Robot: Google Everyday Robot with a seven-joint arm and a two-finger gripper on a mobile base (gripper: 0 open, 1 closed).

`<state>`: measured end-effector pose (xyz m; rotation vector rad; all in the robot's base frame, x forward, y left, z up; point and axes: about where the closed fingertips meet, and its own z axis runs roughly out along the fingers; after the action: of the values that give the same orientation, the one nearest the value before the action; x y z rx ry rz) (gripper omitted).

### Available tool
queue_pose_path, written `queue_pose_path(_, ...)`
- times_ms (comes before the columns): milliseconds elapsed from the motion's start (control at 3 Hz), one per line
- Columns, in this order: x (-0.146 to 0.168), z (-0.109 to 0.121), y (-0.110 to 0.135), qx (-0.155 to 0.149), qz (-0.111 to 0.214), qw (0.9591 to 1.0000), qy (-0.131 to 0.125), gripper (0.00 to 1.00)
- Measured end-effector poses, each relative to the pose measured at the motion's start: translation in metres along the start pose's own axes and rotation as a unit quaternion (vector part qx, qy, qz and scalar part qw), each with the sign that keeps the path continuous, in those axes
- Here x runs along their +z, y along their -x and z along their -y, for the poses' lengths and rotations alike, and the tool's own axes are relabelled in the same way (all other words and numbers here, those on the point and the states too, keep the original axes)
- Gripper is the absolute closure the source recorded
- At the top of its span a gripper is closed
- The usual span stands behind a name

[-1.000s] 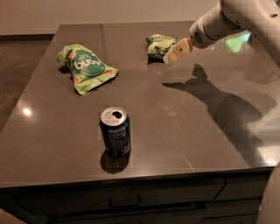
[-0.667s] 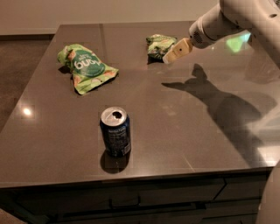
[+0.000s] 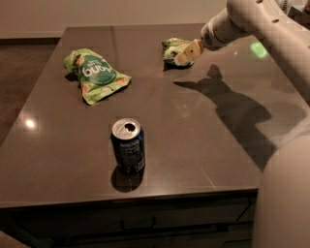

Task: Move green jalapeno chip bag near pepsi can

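A dark grey-brown table (image 3: 193, 145) with a smooth, faintly glossy top fills most of the view, a small glare spot (image 3: 30, 123) near its left edge and a green patch of light (image 3: 258, 49) at the far right. Behind it lie a dim brown floor (image 3: 19, 63) and a pale wall (image 3: 97, 14). The pepsi can (image 3: 128, 145) stands upright near the front edge, its tab opening showing. A larger bright green bag (image 3: 97, 75) lies flat at the far left, well apart from the can. The green jalapeno chip bag (image 3: 170, 48) sits crumpled toward the far side, right of centre and well apart from the can. The white arm (image 3: 252, 19) reaches in from the upper right, and the gripper (image 3: 185, 54) is at the bag's right edge, overlapping it; the claw is open and not holding the bag. The arm's shadow (image 3: 232, 104) falls on the table to the right. Compared with a second ago, the gripper has edged left, further onto the bag, and the shadow has shifted with it; both bags and the can lie where they were.
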<state>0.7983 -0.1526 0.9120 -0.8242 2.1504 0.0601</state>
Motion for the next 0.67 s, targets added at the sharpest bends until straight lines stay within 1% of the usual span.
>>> queue_pose_path(333,0.037,0.003,0.015,0.027,0.012,0.9995,0.004,0.0)
queue_pose_path(667,0.056,0.003,0.019,0.041,0.015,0.999,0.007,0.0)
